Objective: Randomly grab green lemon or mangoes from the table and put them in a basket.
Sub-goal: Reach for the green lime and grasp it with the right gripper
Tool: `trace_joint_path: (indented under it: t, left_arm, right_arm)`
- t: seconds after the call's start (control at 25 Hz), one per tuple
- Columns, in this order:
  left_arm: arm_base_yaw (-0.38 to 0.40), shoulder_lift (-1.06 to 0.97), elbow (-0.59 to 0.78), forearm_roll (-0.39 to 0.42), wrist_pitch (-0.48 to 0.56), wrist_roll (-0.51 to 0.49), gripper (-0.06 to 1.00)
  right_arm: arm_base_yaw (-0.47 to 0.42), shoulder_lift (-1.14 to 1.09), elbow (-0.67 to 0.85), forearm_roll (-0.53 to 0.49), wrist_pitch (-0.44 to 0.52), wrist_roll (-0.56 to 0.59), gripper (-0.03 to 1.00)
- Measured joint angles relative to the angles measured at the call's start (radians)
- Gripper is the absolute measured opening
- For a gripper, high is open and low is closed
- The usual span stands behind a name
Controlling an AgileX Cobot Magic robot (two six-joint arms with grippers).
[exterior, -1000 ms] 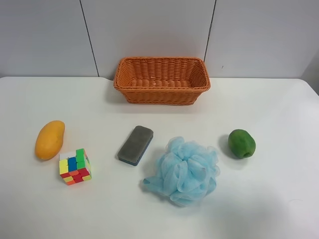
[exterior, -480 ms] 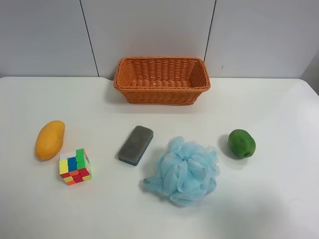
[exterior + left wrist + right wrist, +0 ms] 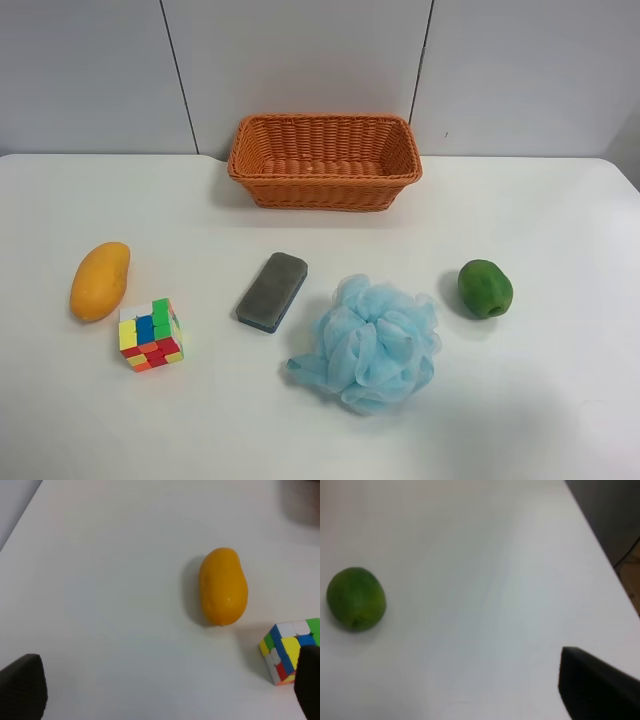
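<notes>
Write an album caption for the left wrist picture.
Yellow mango lying untouched on the white table beside a colourful cube.

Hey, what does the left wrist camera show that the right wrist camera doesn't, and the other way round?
Only the left wrist view: the mango, the colourful cube lying apart from it, and the left hand, open, its two dark fingertips far apart.

Only the right wrist view: the green lemon, a dark area beyond the table's edge, and the right hand. Just one of its dark fingers is in view, so open or shut cannot be told.

Both: the white table, with one ungrasped fruit lying on it.
</notes>
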Motion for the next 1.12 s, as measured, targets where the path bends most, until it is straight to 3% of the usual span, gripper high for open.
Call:
trace_joint_path:
  t: [0.2, 0.56, 0.84, 1.12]
  left_arm:
    - [0.000, 0.000, 0.000, 0.000, 0.000, 0.000, 0.99]
    - [0.000, 0.000, 0.000, 0.000, -0.001, 0.000, 0.99]
    - [0.000, 0.000, 0.000, 0.000, -0.001, 0.000, 0.99]
    - [0.000, 0.000, 0.000, 0.000, -0.001, 0.000, 0.99]
  right_arm:
    - [0.000, 0.238, -0.182, 0.090, -0.046, -0.002, 0.99]
    - [0.000, 0.749, -0.502, 0.066, 0.001, -0.076, 0.99]
    - [0.002, 1.078, -0.525, 0.063, 0.004, -0.127, 0.98]
    - [0.104, 1.297, -0.525, -0.011, -0.117, -0.131, 0.92]
